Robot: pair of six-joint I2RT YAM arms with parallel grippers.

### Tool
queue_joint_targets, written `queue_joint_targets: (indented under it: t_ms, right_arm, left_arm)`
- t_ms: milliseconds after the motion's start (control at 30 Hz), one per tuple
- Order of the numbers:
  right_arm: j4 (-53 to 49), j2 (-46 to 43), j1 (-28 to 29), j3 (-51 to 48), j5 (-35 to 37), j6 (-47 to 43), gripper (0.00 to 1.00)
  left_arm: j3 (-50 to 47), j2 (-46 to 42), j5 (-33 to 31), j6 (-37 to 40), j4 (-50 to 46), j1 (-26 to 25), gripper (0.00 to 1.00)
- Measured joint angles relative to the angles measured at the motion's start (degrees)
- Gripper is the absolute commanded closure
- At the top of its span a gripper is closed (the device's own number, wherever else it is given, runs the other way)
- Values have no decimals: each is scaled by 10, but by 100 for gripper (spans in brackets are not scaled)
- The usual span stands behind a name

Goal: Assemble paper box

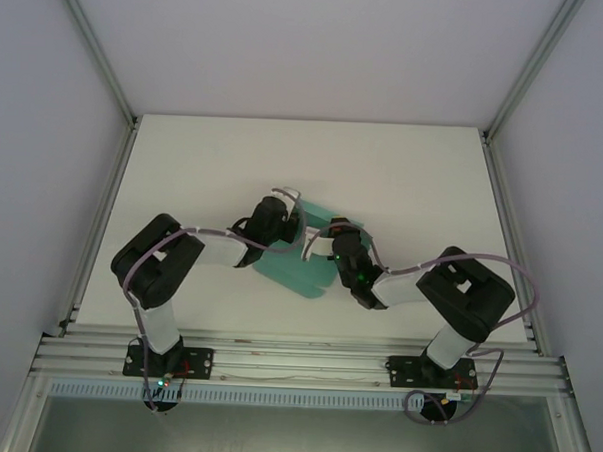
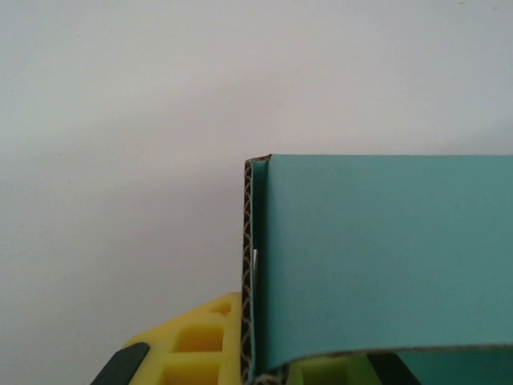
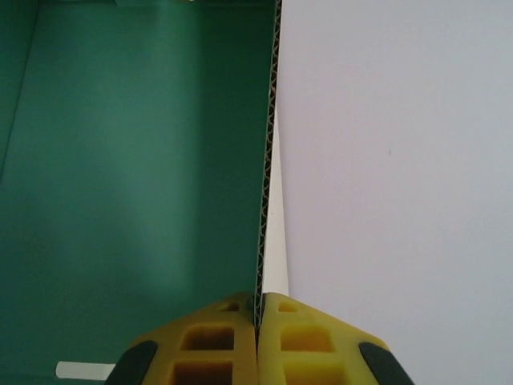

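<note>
The paper box (image 1: 292,271) is teal-green corrugated board, lying partly folded at the middle of the table between both arms. My left gripper (image 1: 288,223) is at its left side. In the left wrist view it (image 2: 252,357) is shut on an upright wall of the box (image 2: 385,257); one yellow finger (image 2: 192,345) is outside the wall and the other sits under a curved flap. My right gripper (image 1: 328,239) holds the box's right side. Its yellow fingers (image 3: 216,341) are shut on another upright wall (image 3: 136,176), teal inside and white outside.
The white table (image 1: 184,171) stretches all round the box. Grey walls and aluminium frame posts (image 1: 93,67) bound it on the left, right and back. The arm bases stand on the rail (image 1: 295,366) at the near edge.
</note>
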Motion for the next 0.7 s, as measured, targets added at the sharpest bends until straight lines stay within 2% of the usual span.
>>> queue_joint_targets:
  t_ms: [167,400,433,467,567,700]
  right_arm:
    - [-22,-8,0,5,2,15,100]
    - [-30,-8,1,11,-3,23,100]
    - [-31,-8,1,12,-3,24,100]
    - [-31,-8,1,12,-3,24,100]
    - [-36,-9,1,12,-4,26,100]
    - [-43,-9,3,14,-6,32,100]
  left_arm:
    - [4,20,-97,-31,23,-33,100]
    - [-11,23,-127,-49,52,-42,100]
    - [-11,23,-127,-49,52,-42,91]
    - [-11,23,-125,-49,52,-42,78]
    - [-24,16,-111,-50,43,-40,73]
    - [-43,8,-88,-51,11,-37,73]
